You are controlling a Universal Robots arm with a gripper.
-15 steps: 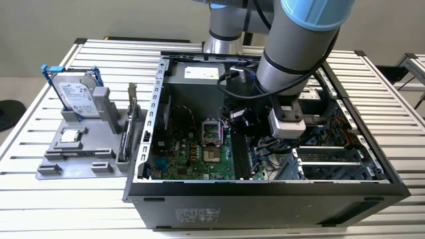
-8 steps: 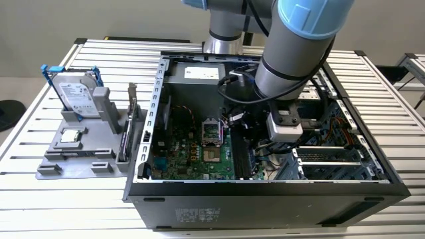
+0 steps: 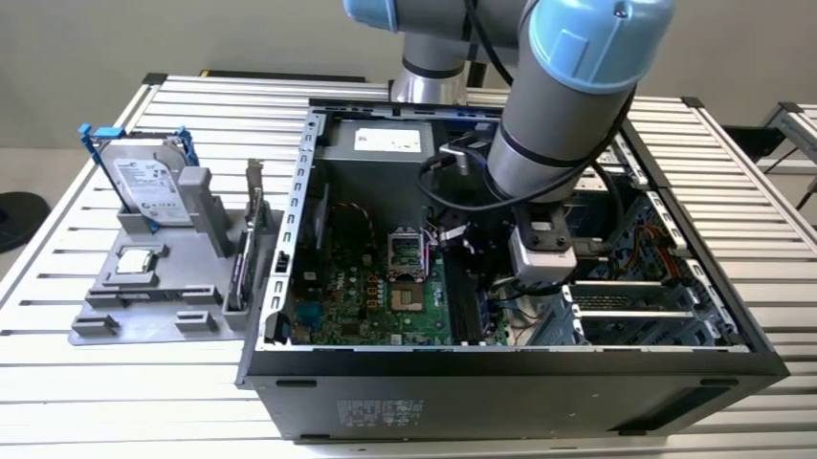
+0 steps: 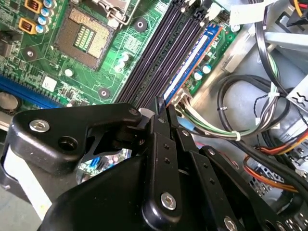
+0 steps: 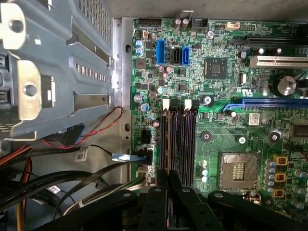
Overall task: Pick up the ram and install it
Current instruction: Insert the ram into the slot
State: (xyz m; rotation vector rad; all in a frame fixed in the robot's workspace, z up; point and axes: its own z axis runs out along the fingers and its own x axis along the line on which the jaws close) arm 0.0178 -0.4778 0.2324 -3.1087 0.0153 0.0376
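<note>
Item: install step. We find the end effector (image 4: pixel 161 108) clenched on the ram (image 4: pixel 190 65), seated edge-on in the motherboard's (image 5: pixel 231 144) outermost slot; pressing home remains.

Open computer case (image 3: pixel 511 382) lay on slatted table (image 3: pixel 77 382); motherboard (image 3: pixel 370 296) inside; holder tray (image 3: pixel 153 306) stood just beside case at exterior view's left, hard drive (image 3: pixel 147 186) upright in it; gripper (image 4: pixel 161 108) sat over memory slots (image 5: pixel 180 139), ram (image 4: pixel 192 60) seated in outermost slot

the arm (image 3: pixel 562 124) reaches straight down, its claw (image 4: pixel 160 109) fingers pressed together.
</note>
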